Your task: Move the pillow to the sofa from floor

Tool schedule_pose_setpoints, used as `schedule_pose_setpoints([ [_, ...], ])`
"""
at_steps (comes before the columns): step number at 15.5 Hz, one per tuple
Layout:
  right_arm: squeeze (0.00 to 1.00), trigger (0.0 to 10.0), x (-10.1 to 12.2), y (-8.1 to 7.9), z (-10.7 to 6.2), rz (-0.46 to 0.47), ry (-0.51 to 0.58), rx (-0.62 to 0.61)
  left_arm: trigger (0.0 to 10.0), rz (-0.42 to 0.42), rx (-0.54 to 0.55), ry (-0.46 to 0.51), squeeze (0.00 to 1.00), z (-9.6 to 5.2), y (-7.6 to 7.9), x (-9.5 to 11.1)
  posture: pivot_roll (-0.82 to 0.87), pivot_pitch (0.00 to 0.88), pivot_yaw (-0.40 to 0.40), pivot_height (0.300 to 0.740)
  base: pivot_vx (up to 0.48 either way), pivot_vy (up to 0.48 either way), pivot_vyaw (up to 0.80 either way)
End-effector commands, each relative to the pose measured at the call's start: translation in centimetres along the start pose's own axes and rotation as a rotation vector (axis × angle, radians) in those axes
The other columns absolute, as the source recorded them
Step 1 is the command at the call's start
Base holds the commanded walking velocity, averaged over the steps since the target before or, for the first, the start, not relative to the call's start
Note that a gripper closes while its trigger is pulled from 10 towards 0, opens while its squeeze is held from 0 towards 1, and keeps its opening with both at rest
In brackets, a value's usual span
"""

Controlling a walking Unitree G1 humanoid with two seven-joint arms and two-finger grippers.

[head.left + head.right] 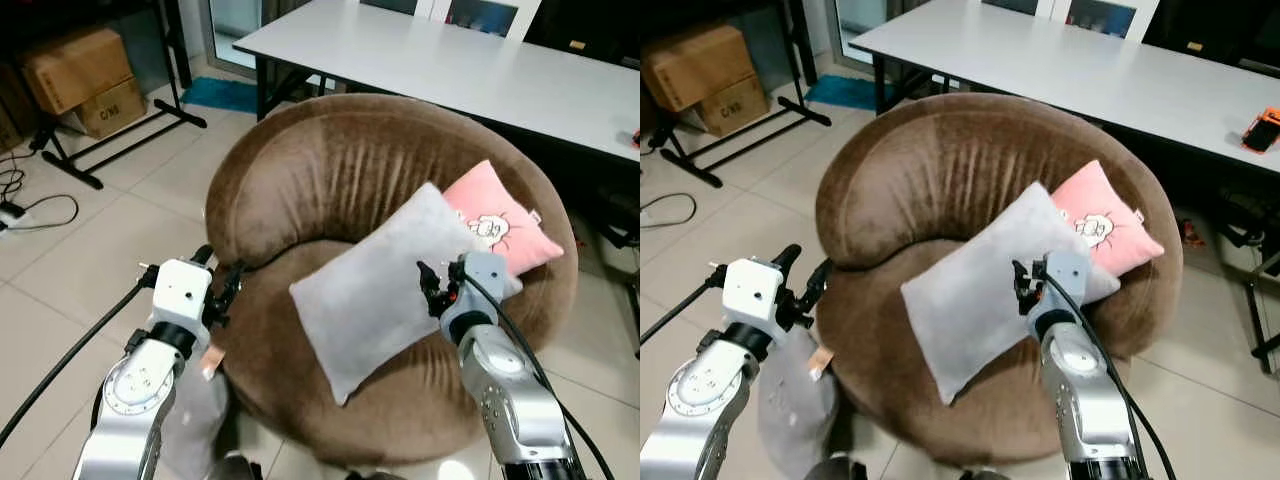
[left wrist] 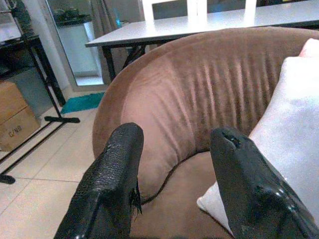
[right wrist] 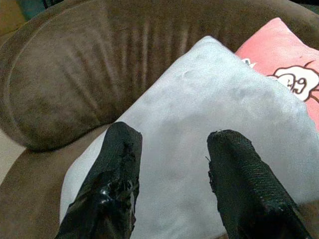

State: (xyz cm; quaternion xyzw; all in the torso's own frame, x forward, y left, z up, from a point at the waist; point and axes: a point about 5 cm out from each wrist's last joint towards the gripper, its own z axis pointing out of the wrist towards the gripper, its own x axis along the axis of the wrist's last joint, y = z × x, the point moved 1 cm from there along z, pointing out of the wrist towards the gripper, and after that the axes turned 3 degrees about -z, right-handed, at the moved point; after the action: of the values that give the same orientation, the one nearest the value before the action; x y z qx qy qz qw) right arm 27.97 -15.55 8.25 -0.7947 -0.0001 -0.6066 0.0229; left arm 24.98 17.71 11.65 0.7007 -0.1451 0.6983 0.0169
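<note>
Grey pillow (image 1: pixel 385 290) rests mid-frame on the brown sofa (image 1: pixel 300 180), both the right gripper (image 3: pixel 172 181) and left gripper (image 2: pixel 174 184) spread empty; its lower corner could slide floorward.

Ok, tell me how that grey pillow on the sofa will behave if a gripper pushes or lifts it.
The grey pillow looks soft and plump, so it would probably dent under the right gripper, whose fingers are open above it. Lifted by one corner, it would likely sag rather than stay flat. It leans on the pink pillow and the sofa back, so a push may slide it along the seat.
</note>
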Motion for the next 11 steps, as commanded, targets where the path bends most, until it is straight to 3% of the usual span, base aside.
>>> schedule_pose_setpoints([
  [1,0.0,10.0,0.5,-0.06,0.13,-0.023,0.01,0.007,10.0,0.017,0.007,0.009,0.0,-0.06,-0.03,0.17,0.04,0.0,-0.062,0.74,-0.289,0.0,0.0],
  [6,0.0,10.0,0.84,0.07,0.43,-0.045,0.004,0.012,10.0,0.011,0.045,0.014,0.0,0.17,-0.3,0.22,0.03,0.0,-0.071,0.74,-0.284,0.0,0.0],
  [11,0.0,10.0,0.97,0.19,0.53,-0.069,0.004,0.016,10.0,-0.002,0.077,0.005,0.0,0.27,-0.55,0.04,0.03,0.0,-0.07,0.74,0.0,0.0,0.0],
])
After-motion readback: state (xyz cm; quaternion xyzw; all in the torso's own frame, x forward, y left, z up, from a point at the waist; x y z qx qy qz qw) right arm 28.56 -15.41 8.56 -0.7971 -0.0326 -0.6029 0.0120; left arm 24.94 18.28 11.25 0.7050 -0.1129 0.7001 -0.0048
